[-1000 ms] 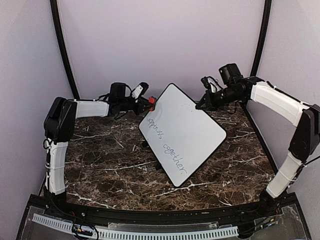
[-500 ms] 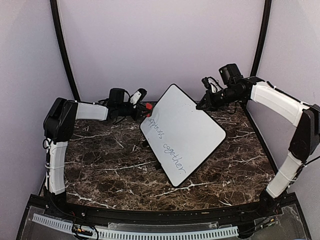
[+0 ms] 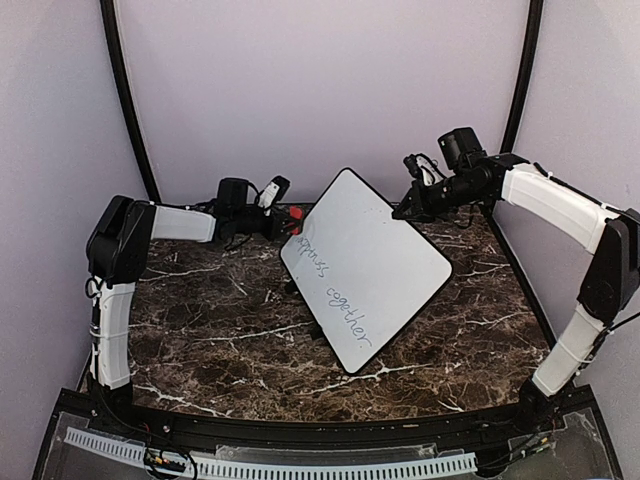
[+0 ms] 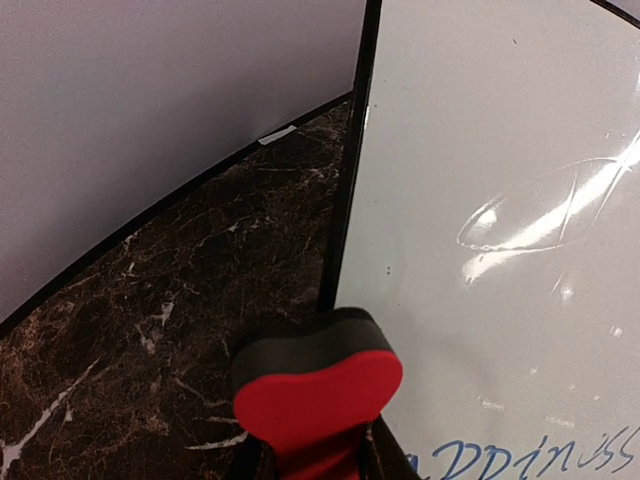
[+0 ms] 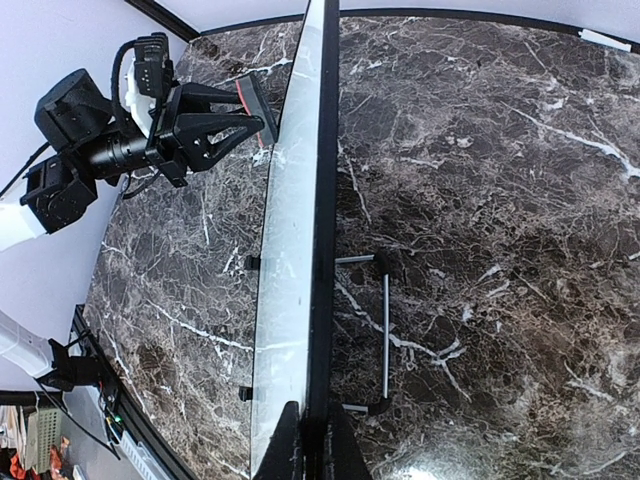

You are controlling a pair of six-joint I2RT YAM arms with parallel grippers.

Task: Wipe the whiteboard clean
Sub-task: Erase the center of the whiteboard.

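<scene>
The whiteboard (image 3: 370,265) stands tilted on a wire stand in the middle of the marble table, with blue handwritten words along its lower left edge. My right gripper (image 3: 403,211) is shut on its upper right edge; in the right wrist view (image 5: 310,440) the board (image 5: 290,250) runs edge-on away from the fingers. My left gripper (image 3: 285,219) is shut on a red and black eraser (image 3: 295,213) just left of the board's upper left edge. In the left wrist view the eraser (image 4: 315,385) overlaps the board's (image 4: 500,200) black edge, above the writing (image 4: 520,455).
The board's wire stand (image 5: 385,330) rests on the marble behind it. Curved black poles (image 3: 125,90) and lilac walls close the back and sides. A perforated rail (image 3: 300,468) runs along the near edge.
My left gripper has moved down with the eraser, still at the board's upper left edge. The right arm and board have not moved.
</scene>
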